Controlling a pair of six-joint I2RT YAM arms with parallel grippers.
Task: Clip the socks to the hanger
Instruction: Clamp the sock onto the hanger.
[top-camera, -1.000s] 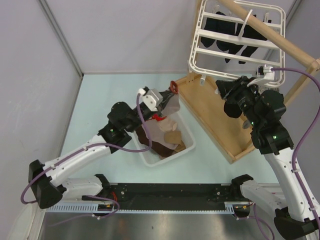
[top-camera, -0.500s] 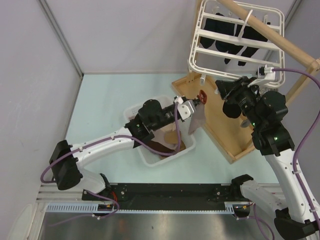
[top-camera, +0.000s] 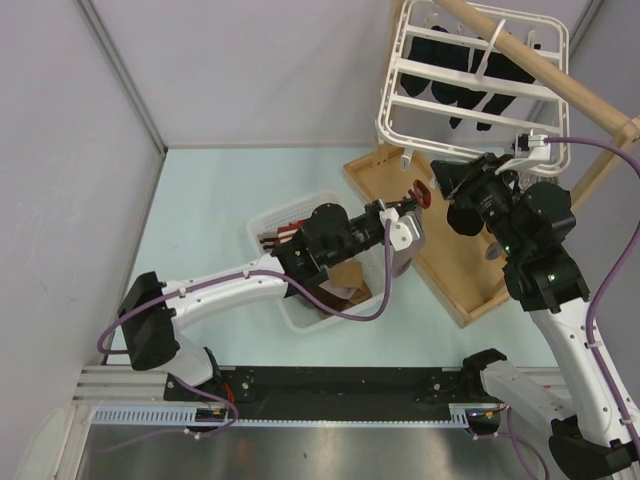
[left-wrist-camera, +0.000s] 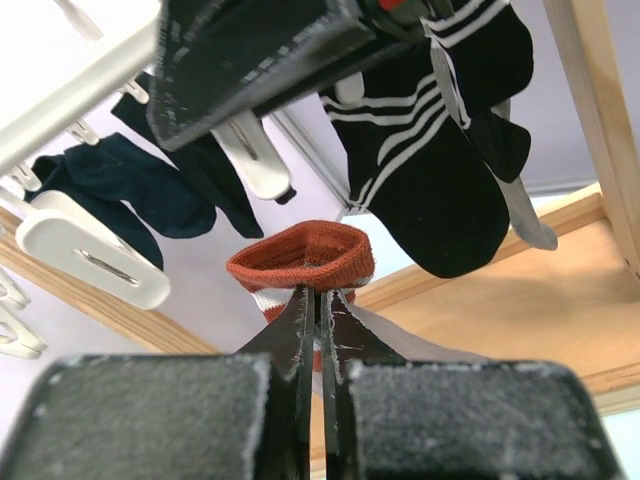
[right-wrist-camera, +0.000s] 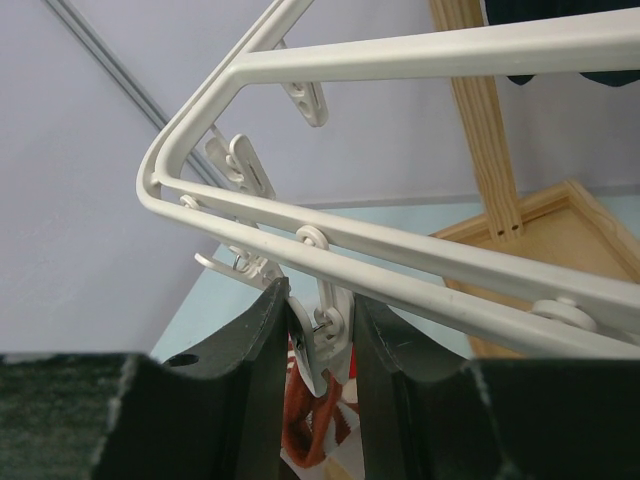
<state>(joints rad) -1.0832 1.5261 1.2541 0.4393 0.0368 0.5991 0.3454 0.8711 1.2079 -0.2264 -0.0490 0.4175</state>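
Note:
My left gripper (top-camera: 411, 204) is shut on a grey sock (top-camera: 401, 243) with a maroon-and-white cuff (left-wrist-camera: 303, 260) and holds it up, hanging, just left of my right gripper (top-camera: 446, 183). The white hanger (top-camera: 480, 70) hangs from the wooden pole at upper right. Dark socks (top-camera: 470, 80) are clipped to it, and black ones with white stripes (left-wrist-camera: 430, 170) show in the left wrist view. My right gripper (right-wrist-camera: 322, 335) is shut on a small white clip (right-wrist-camera: 336, 338) under the hanger's corner bar (right-wrist-camera: 420, 255). The sock's cuff (right-wrist-camera: 308, 435) shows just below that clip.
A white basket (top-camera: 266, 226) with brown and beige socks (top-camera: 340, 280) stands under my left arm. The wooden rack's base board (top-camera: 450, 255) lies to the right, its pole (top-camera: 545, 72) slanting above. Grey walls close in left and back.
My left arm has swung right from over the basket, carrying the sock across towards the hanger's lower-left corner. My right gripper has stayed at the clip.

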